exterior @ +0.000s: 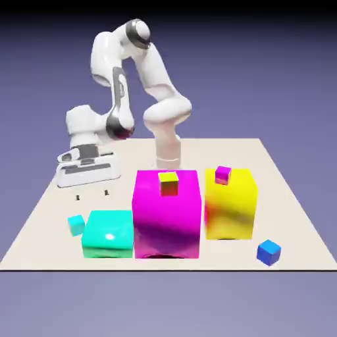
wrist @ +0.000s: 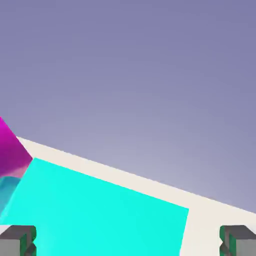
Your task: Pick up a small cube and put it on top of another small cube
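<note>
The tiny cyan cube point(exterior: 76, 224) rests on the table, just left of the large flat cyan block point(exterior: 108, 233). My gripper point(exterior: 92, 195) hangs above and behind both, its two dark fingertips point(exterior: 77, 197) spread apart with nothing between them. In the hand view the gripper point(wrist: 128, 242) is open, one grey fingertip point(wrist: 17, 240) in each bottom corner. The flat cyan block's top point(wrist: 100, 215) fills the space between them, and the tiny cyan cube does not clearly show there. A small blue cube point(exterior: 268, 252) lies near the front right.
A tall magenta block point(exterior: 166, 214) carries a small yellow cube point(exterior: 168, 183). To its right, a tall yellow block point(exterior: 230, 203) carries a small magenta cube point(exterior: 223, 174). The magenta block's edge point(wrist: 10, 150) shows at the hand view's left.
</note>
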